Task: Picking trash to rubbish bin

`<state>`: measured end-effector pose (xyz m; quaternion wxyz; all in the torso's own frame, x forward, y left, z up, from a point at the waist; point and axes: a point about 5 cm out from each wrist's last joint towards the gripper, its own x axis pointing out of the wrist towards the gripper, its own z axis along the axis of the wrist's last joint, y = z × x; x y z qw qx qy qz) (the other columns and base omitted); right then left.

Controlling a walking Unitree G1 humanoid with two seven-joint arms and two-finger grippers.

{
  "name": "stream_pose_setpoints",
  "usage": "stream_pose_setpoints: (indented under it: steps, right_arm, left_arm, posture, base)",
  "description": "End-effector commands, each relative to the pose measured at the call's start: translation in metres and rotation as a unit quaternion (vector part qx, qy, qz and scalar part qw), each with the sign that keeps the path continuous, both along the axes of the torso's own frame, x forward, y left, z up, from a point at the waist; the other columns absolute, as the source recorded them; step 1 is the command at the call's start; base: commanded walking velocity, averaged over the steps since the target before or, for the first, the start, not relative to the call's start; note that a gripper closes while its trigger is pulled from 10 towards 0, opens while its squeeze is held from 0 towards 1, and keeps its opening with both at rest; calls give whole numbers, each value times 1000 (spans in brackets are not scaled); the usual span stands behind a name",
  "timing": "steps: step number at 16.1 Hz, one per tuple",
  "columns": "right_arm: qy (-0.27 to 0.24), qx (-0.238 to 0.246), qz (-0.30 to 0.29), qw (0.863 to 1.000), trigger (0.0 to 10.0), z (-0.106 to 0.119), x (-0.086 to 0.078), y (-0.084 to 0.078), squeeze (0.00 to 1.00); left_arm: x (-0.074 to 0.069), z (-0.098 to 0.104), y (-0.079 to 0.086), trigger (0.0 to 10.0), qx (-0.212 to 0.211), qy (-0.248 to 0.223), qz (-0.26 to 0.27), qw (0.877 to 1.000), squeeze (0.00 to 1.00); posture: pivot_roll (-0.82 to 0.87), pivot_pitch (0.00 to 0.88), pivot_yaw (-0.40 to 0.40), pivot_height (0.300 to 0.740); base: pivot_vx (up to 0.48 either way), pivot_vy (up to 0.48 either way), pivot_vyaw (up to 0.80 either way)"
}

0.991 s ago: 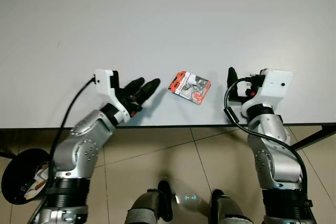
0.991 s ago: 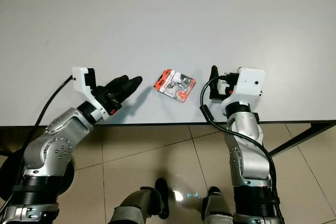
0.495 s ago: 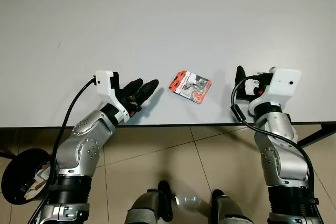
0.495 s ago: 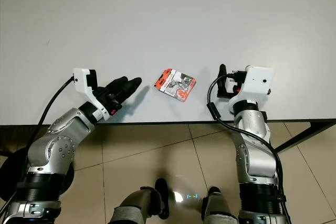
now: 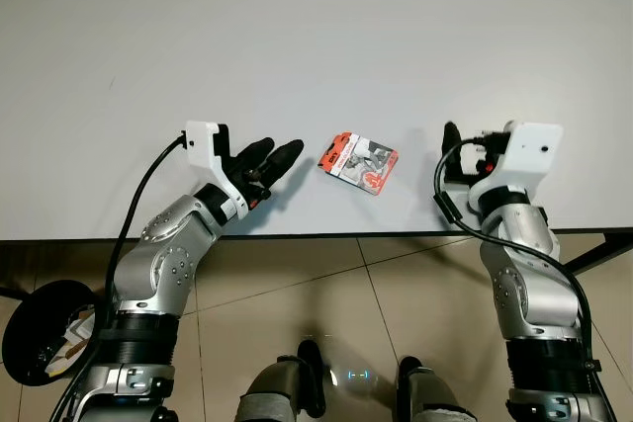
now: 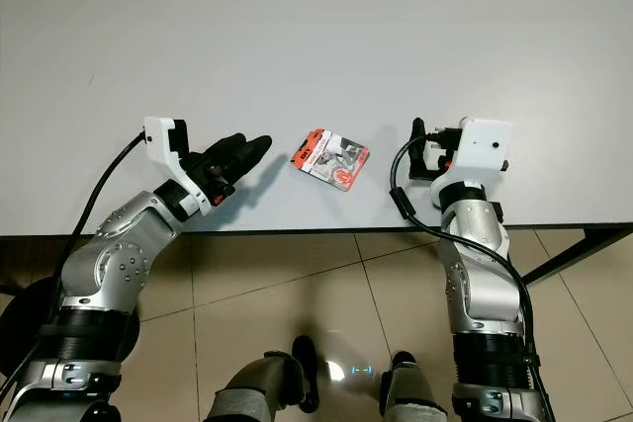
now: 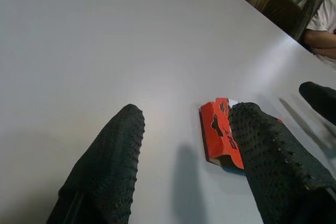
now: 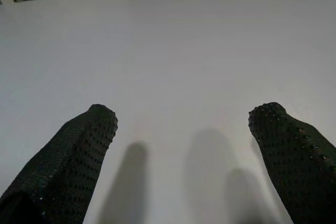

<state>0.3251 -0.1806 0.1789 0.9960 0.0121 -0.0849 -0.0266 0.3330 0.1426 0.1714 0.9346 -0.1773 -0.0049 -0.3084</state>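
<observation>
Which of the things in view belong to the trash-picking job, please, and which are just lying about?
Belongs to the job:
- orange cardboard packet lying flat on the table
- left end effector, open, beside the packet
- black rubbish bin on the floor

Just there:
- white table
- right end effector, open, idle
- seated person beyond the table

Packet (image 5: 358, 163) on table (image 5: 316, 56), between pincers
</observation>
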Motion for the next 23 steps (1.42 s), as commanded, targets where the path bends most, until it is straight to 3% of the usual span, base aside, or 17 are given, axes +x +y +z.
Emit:
stream_pose_setpoints:
  steps: [1, 3, 5, 7, 9, 13, 14, 15, 16, 19, 21, 23]
  right_arm:
    - [-5, -4, 1, 1000, 10000, 0, 0, 0, 0]
    - [-29, -4, -6, 1000, 10000, 13, 3, -5, 0]
    - [-43, -8, -13, 999, 10000, 19, 4, -10, 0]
    - [-47, -9, -16, 999, 10000, 21, 4, -12, 0]
    - [-47, -12, -22, 999, 10000, 20, 5, -15, 0]
    - [-45, -37, -41, 997, 10000, 17, 4, -23, 0]
    - [-41, -33, -32, 998, 10000, 16, 5, -22, 0]
    - [-39, -17, -26, 999, 10000, 16, 5, -20, 0]
    - [-37, -6, -22, 999, 10000, 15, 5, -18, 0]
    - [-6, 15, -6, 1000, 10000, 8, 8, -12, 0]
    - [6, 59, 14, 998, 10000, 6, 10, -6, 0]
    - [16, 58, 31, 998, 10000, 5, 12, 2, 0]
  left_arm:
    - [1, -1, 3, 10000, 10, -6, 9, 1000, 0]
    - [7, 8, 8, 10000, 41, -40, 66, 996, 0]
    - [11, 9, 10, 10000, 118, -66, 99, 986, 0]
    - [11, 11, 10, 10000, 134, -78, 109, 982, 0]
    - [14, 16, 12, 10000, 196, -118, 147, 962, 0]
    - [16, 22, 10, 10000, 274, -181, 186, 926, 0]
    - [17, 20, 9, 10000, 240, -158, 173, 942, 0]
    - [18, 17, 8, 10000, 180, -123, 156, 963, 0]
    - [18, 15, 7, 10000, 150, -111, 147, 971, 0]
    - [21, 14, 7, 10000, 121, -100, 136, 978, 0]
    - [22, 15, 6, 10000, 70, -75, 92, 990, 0]
    - [22, 10, 6, 10000, 34, -45, 44, 997, 0]
  posture:
    - [29, 294, 143, 740]
    - [29, 292, 142, 740]
    - [31, 288, 141, 740]
    - [30, 286, 140, 740]
    - [33, 285, 140, 740]
    - [34, 284, 141, 740]
    - [33, 286, 141, 740]
    - [30, 287, 141, 740]
    - [29, 288, 142, 740]
    - [28, 287, 143, 740]
    - [25, 276, 145, 740]
    - [19, 267, 150, 740]
  base:
    - [0, 0, 0]
    - [0, 0, 0]
    - [0, 0, 0]
    - [0, 0, 0]
    - [0, 0, 0]
    - [0, 0, 0]
    - [0, 0, 0]
    - [0, 0, 0]
    - [0, 0, 0]
    - [0, 0, 0]
    - [0, 0, 0]
    - [0, 0, 0]
